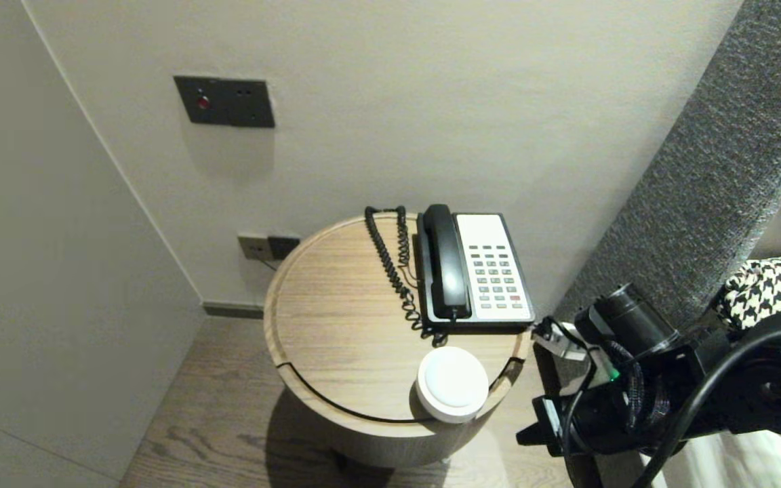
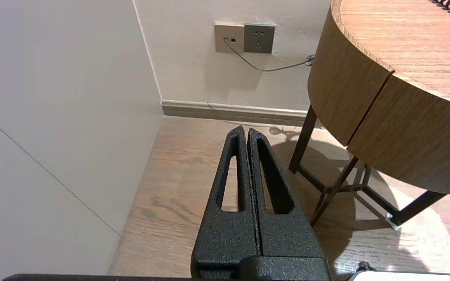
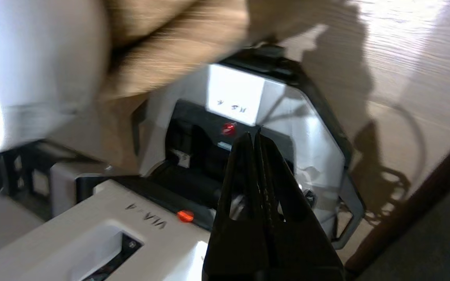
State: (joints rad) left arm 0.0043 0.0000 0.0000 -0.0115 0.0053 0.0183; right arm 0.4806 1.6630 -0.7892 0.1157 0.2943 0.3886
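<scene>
White cup (image 1: pixel 452 383) left of right pincer (image 3: pixel 254 136)

The cup (image 1: pixel 452 383) is white, the telephone (image 1: pixel 492 271) black and white, the cushion (image 1: pixel 780 288) houndstooth.

The round wooden counter (image 1: pixel 336 305) carries a phone (image 1: pixel 475 268) at one o'clock and a white cup (image 1: pixel 452 383) at five o'clock.

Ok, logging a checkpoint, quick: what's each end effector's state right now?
Left end effector: closed, empty, low beside the round wooden side table.
Right end effector: closed, empty, right of that table.
</scene>
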